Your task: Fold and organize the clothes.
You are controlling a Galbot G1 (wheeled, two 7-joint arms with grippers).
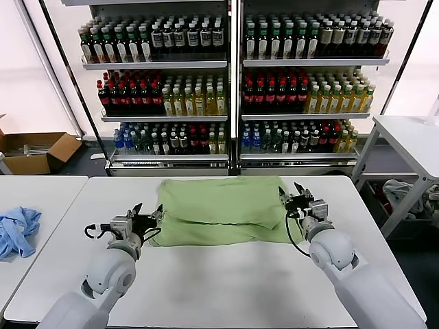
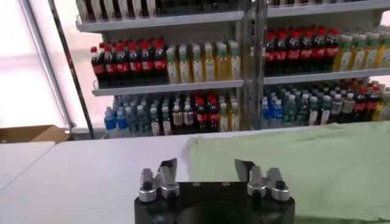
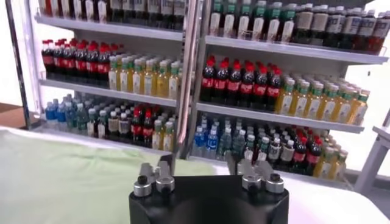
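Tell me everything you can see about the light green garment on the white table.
The light green garment looks like soft, thin fabric. It lies flat and folded into a wide rectangle, with an upper layer overlapping the lower one, at the far middle of the white table. No collar, buttons or print show. The left gripper is at its left edge and the right gripper at its right edge, both open; neither holds the cloth.

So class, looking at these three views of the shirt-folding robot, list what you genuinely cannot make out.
- Green shirt: collar, buttons and any print are folded out of sight in the head view.
- Shirt in the left wrist view: cut off by the edge and the left gripper.
- Bottle labels: too small to read.
- Blue garment: cut off by the head view's edge.
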